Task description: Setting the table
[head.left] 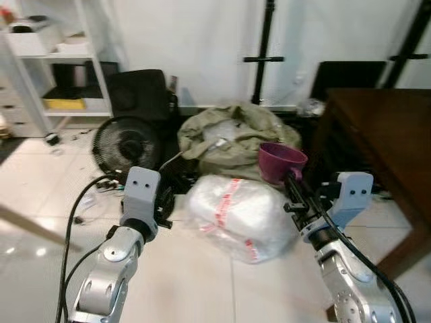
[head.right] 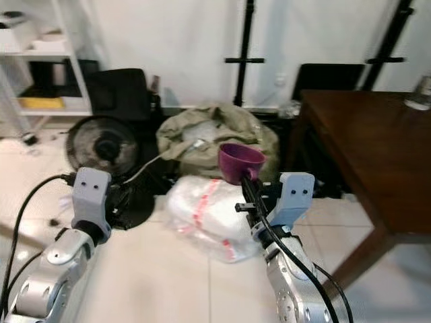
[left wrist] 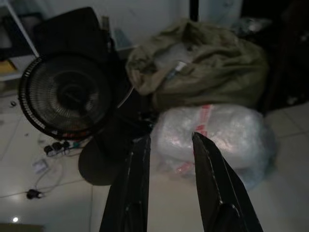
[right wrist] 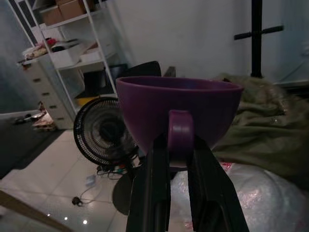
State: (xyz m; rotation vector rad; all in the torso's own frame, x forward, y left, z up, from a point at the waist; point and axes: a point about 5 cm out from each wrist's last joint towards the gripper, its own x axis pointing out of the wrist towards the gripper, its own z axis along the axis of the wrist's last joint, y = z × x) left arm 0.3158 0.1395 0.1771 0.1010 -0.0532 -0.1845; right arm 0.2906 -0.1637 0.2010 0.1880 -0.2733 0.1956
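Holding a purple cup [right wrist: 179, 114] upright by its handle between the pinched right gripper [right wrist: 179, 145], left of the brown worktop [head.left: 397, 134], showing its round side close up, left gripper [left wrist: 169, 145] hanging open, holding nothing.

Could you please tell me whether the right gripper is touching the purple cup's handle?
Touching. In the right wrist view, the right gripper has its two black fingers pressed against either side of the handle of the purple cup, holding it upright.

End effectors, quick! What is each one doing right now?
Left end effector: open, holding nothing.
Right end effector: closed on the purple cup, gripping its handle.
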